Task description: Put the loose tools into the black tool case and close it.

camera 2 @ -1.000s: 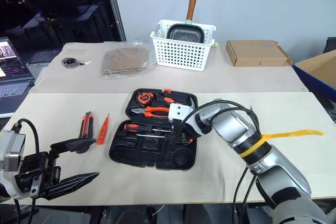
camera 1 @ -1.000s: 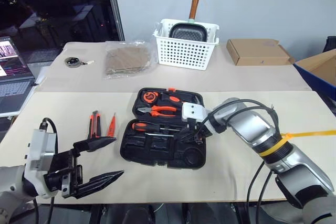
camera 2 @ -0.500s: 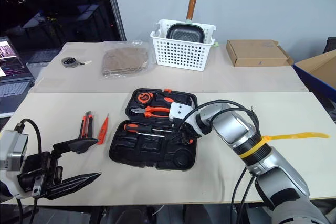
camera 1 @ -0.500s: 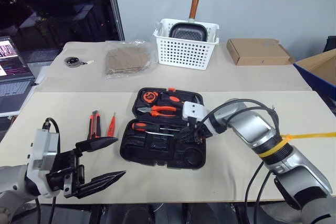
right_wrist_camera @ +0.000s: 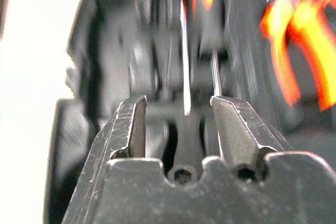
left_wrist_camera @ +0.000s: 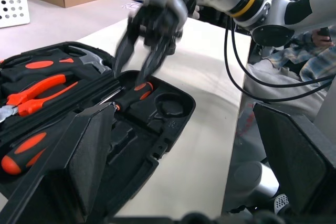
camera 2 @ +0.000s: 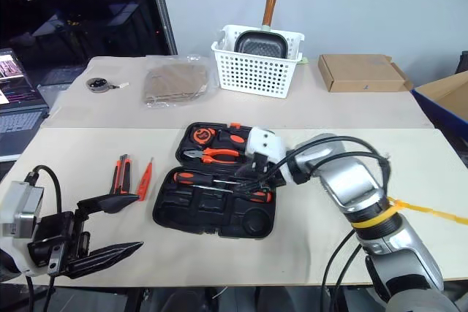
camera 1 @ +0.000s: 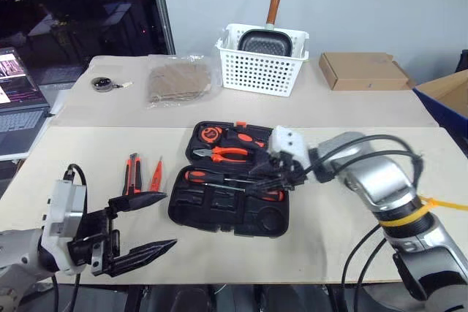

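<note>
Right tool [camera 1: 257, 180] lifted, parted and empty above case [camera 1: 219, 213], left tool [camera 1: 155, 221] spread wide.

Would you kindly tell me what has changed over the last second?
The right claw has lifted off the flat black plastic tool case and drawn back a little, empty. The left claw stayed wide open; the orange-and-black utility knife and slim orange tester screwdriver lie untouched.
</note>
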Controlling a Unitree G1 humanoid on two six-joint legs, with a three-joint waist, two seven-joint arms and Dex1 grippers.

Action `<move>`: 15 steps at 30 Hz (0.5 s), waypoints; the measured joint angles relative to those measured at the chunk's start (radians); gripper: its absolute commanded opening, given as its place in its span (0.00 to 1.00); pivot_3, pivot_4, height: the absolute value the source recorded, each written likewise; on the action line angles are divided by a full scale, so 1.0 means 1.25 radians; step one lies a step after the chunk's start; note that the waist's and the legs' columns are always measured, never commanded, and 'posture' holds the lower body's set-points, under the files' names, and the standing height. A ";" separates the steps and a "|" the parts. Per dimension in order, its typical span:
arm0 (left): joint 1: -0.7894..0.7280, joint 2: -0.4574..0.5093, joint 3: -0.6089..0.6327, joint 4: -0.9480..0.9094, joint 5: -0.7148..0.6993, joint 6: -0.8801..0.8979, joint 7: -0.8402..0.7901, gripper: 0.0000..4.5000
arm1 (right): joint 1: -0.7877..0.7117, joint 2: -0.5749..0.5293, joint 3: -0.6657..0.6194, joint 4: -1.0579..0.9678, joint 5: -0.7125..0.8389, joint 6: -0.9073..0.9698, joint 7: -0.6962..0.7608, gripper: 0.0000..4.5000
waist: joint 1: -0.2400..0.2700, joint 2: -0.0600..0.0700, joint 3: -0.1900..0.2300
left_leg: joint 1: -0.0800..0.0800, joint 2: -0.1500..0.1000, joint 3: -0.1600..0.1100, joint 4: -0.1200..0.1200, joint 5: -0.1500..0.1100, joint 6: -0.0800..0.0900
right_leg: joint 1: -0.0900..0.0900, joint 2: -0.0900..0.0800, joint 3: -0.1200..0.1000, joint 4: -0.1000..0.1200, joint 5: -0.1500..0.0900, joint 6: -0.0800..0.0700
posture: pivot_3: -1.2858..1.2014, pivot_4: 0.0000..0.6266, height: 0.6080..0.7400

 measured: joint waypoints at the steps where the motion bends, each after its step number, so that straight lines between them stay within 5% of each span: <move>1: -0.001 -0.001 -0.002 0.001 0.002 0.000 0.002 1.00 | 0.025 0.013 -0.001 -0.001 -0.001 -0.003 -0.023 0.01 | 0.000 0.000 0.000 | 0.000 0.000 0.000 0.000 0.000 0.000 | 0.000 0.000 0.000 0.000 0.000 0.000 | 0.52 0.24 1.00; 15: 0.020 -0.001 0.001 0.012 0.029 -0.004 -0.014 1.00 | 0.132 0.060 0.084 0.026 -0.129 -0.183 -0.171 0.01 | -0.002 0.000 0.000 | 0.002 -0.002 0.001 0.000 0.000 0.000 | 0.001 0.002 0.001 0.000 -0.001 0.002 | 0.52 0.24 1.00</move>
